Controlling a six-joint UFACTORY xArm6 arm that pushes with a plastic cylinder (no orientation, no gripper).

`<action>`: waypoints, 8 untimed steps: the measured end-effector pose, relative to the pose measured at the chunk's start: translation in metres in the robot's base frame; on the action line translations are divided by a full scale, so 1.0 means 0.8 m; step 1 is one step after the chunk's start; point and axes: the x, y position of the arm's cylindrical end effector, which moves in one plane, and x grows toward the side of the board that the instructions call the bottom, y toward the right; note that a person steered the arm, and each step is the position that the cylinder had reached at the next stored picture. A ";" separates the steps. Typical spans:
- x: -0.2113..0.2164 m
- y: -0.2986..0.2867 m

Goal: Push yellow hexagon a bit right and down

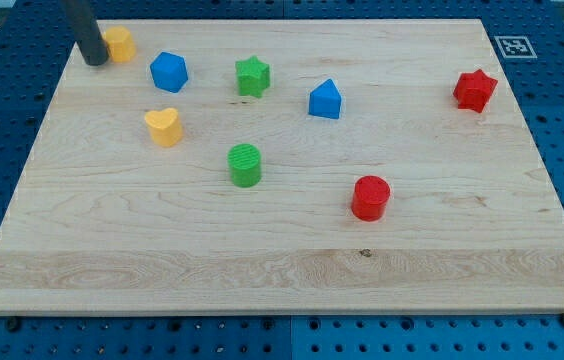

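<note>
The yellow hexagon (119, 44) sits near the top left corner of the wooden board (282, 280). My tip (93, 60) stands on the board right against the hexagon's left side, partly hiding its left edge. The dark rod rises from the tip out of the view's top.
A blue cube (169, 72) lies just right of and below the yellow hexagon. A yellow heart (163, 127), green star (253, 76), blue triangular block (325, 100), green cylinder (245, 165), red cylinder (370, 197) and red star (475, 90) are spread over the board.
</note>
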 end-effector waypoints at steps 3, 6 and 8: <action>-0.104 0.027; -0.071 0.028; -0.057 0.028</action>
